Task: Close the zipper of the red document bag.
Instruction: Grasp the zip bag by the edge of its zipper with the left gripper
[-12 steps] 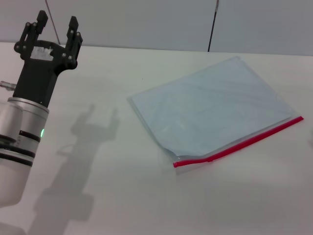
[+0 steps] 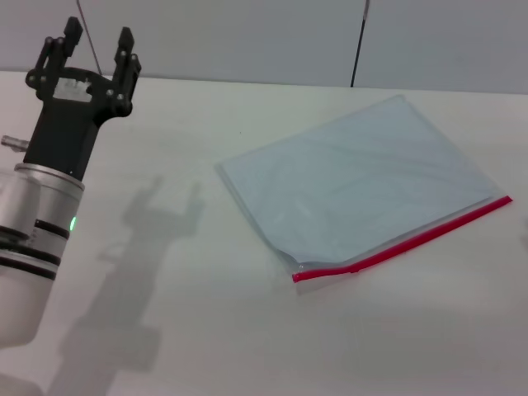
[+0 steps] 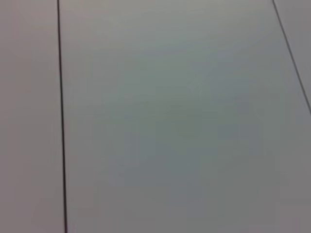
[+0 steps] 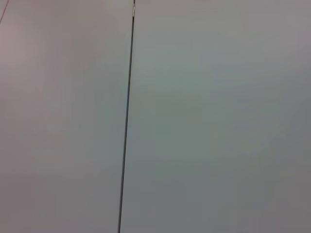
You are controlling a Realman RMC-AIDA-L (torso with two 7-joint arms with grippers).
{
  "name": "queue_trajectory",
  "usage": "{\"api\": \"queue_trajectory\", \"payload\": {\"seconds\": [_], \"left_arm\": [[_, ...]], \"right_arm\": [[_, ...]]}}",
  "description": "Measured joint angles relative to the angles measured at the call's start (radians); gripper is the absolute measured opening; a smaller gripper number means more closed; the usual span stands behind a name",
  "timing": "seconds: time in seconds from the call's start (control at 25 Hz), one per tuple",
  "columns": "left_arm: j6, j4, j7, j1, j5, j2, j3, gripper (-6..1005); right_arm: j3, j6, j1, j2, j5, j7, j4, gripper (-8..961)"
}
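— Pale grey wall panels (image 2: 247,37) stand behind a plain off-white bench (image 2: 206,330); dark vertical seams run down the panels. What do we have on the bench?

— We see the red-zippered document bag (image 2: 363,181) lying flat on the right half of the bench, turned at an angle. It is a translucent, pale blue-grey pouch.

— And where do we find the zipper (image 2: 412,241)?

— Along the bag's near long edge, as a thin red strip running from the near corner out to the far right corner. At the near corner the strip kinks a little and the plastic there lifts slightly off the bench. We cannot tell from the head view how much of the strip is sealed.

— Where do we place the left hand (image 2: 92,51)?

— Raised on the left side, at the far edge of the bench, well apart from the bag. Its two black fingers (image 2: 124,48) point up and away from us with a wide gap between them, and nothing is held. A green light shows on the silver wrist below it, and the arm casts a shadow on the bench beside it.

— And our right hand?

— We do not see it in any view. Both wrist views show only grey wall panel and dark seams.
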Motion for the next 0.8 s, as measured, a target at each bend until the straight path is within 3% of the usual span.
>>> {"api": "queue_trajectory", "payload": {"seconds": [0.2, 0.32, 0.44, 0.48, 0.52, 0.72, 0.8], "left_arm": [[0.065, -0.009, 0.168, -0.062, 0.002, 0.024, 0.159, 619], [0.111, 0.004, 0.364, -0.093, 0.003, 0.023, 0.233, 618], [0.162, 0.078, 0.504, -0.094, 0.0, 0.024, 0.249, 615], [0.229, 0.183, 0.576, -0.079, -0.006, 0.053, 0.245, 613], [0.229, 0.183, 0.576, -0.079, -0.006, 0.053, 0.245, 611], [0.515, 0.519, 0.797, -0.044, -0.071, 0.16, 0.211, 600], [0.651, 0.63, 0.905, -0.038, -0.137, 0.19, 0.192, 596]], "right_arm": [[0.0, 0.0, -0.003, 0.0, 0.0, 0.0, 0.0, 894], [0.0, 0.0, -0.003, -0.001, 0.0, 0.0, 0.0, 894], [-0.001, 0.0, -0.004, -0.001, 0.0, 0.0, -0.002, 894], [-0.001, 0.0, -0.006, -0.001, 0.0, 0.0, -0.003, 894], [-0.001, 0.0, -0.007, -0.001, 0.0, 0.0, -0.004, 894], [-0.002, 0.0, -0.009, -0.003, 0.0, 0.0, -0.006, 893], [-0.002, 0.001, -0.009, -0.003, 0.0, 0.0, -0.006, 893]]}}
